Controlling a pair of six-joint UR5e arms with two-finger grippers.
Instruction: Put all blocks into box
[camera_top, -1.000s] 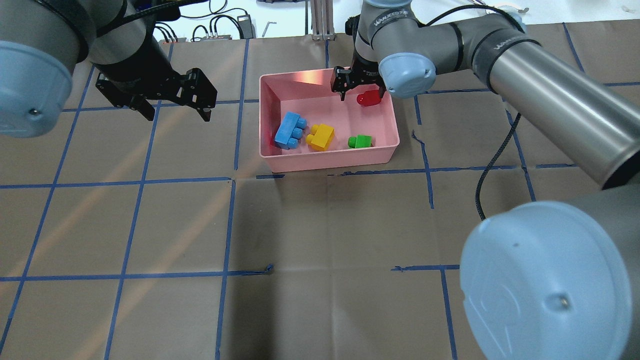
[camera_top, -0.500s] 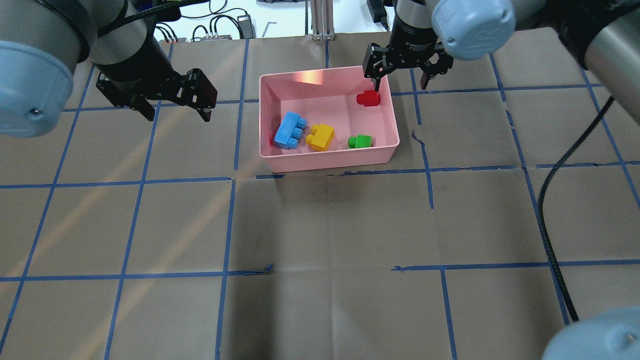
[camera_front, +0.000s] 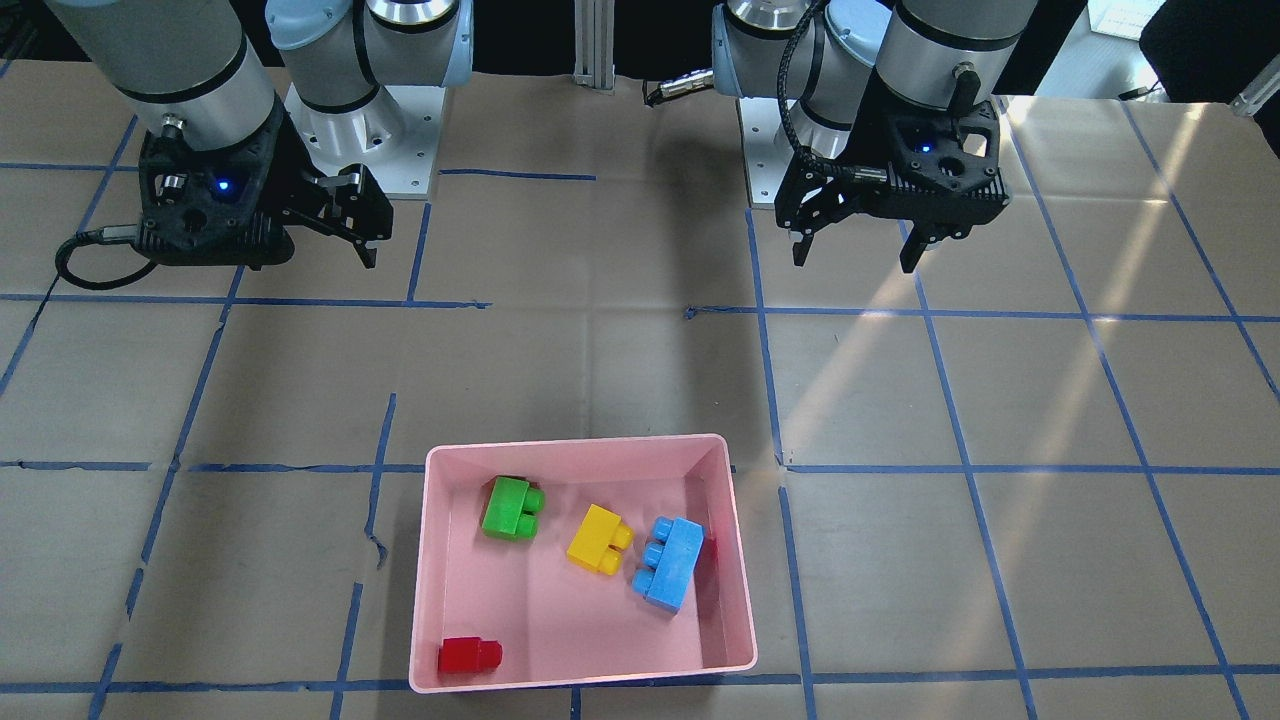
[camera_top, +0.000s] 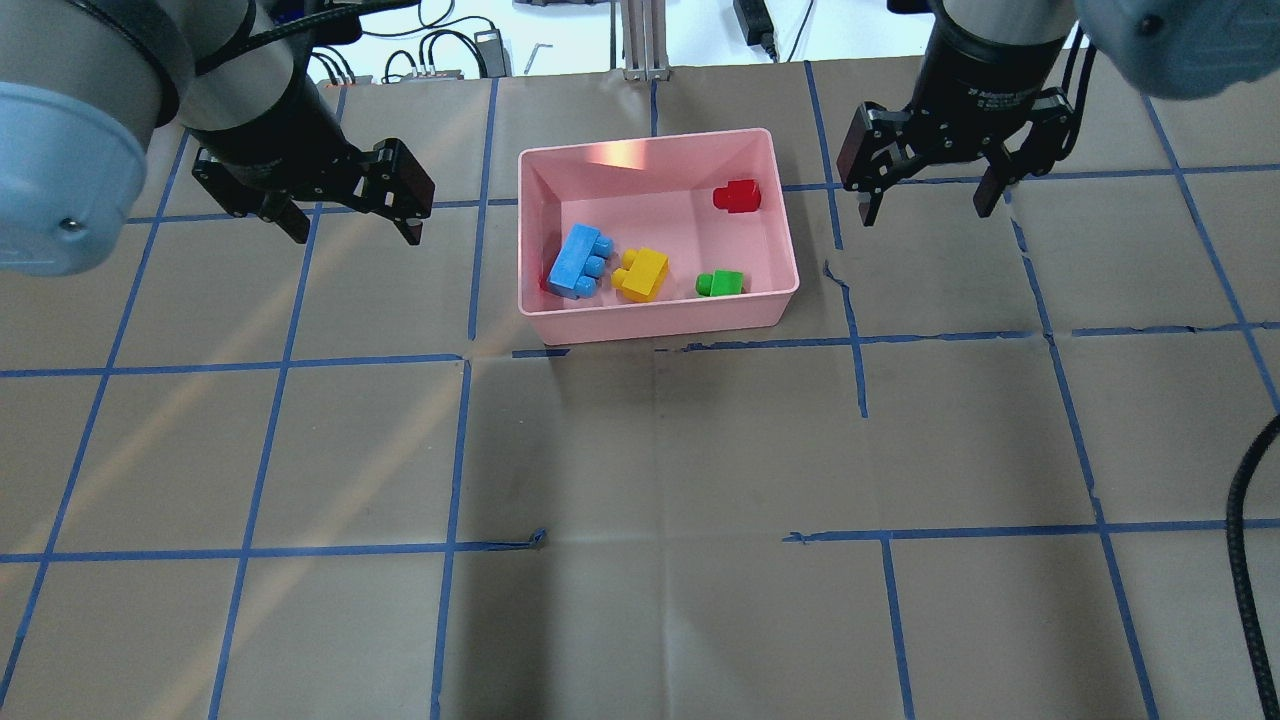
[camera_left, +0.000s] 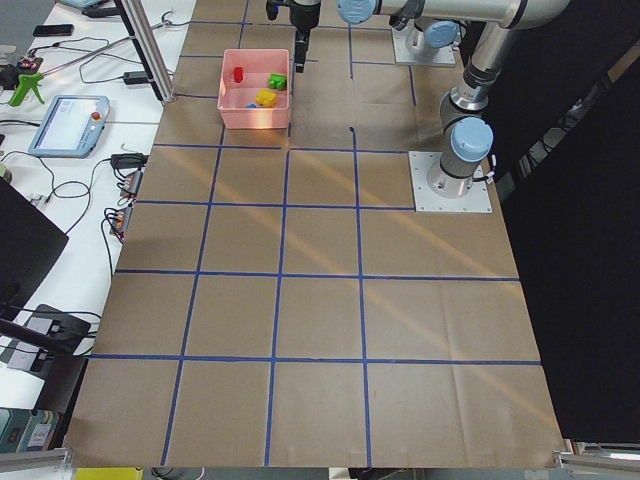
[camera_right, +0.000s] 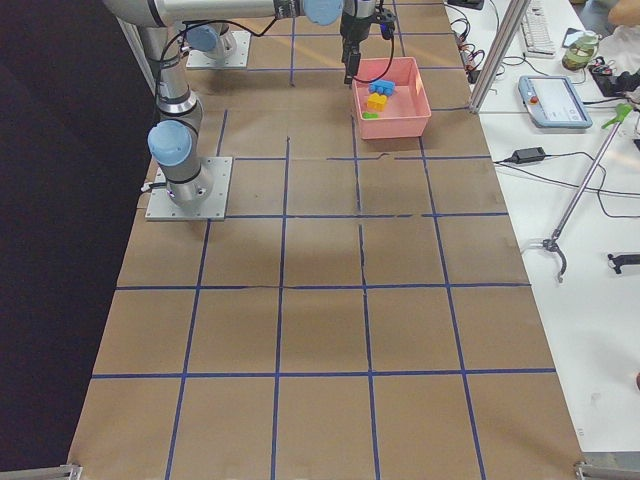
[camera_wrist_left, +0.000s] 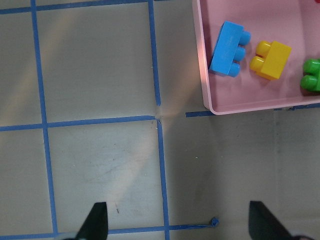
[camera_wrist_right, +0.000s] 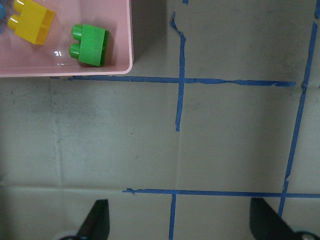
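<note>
Evidently neither arm had anything in hand. In the wrist views each pair of fingers stood spread wide, with only the brown paper-covered table (camera_top: 650, 450) and its blue tape lines between them.

The right gripper (camera_top: 925, 208) hung above the paper just beyond the right wall of the pink box (camera_top: 650, 325), level with its far corner and touching nothing. The left gripper (camera_top: 355, 232) hovered on the opposite side, well apart from the left wall, with its jaws just as wide.

All four blocks lay on the box floor:
- The red one-stud block (camera_top: 737, 196) sat alone in the far right corner, close to the wall.
- The light blue three-stud block (camera_top: 580, 261) lay near the left wall.
- The yellow block (camera_top: 641, 274) was just beside the light blue one.
- The green block (camera_top: 720, 284) sat nearer the front right corner, apart from the others.

None leaned on the rim or hung over it.

Judged from this, the placing was done and no pick remained, so the task looked complete. The next move probably called for little: both arms could draw back to a resting pose. The right arm would need to move away without clipping the box's right wall, since a knock might shift the tray or jostle the red block.
</note>
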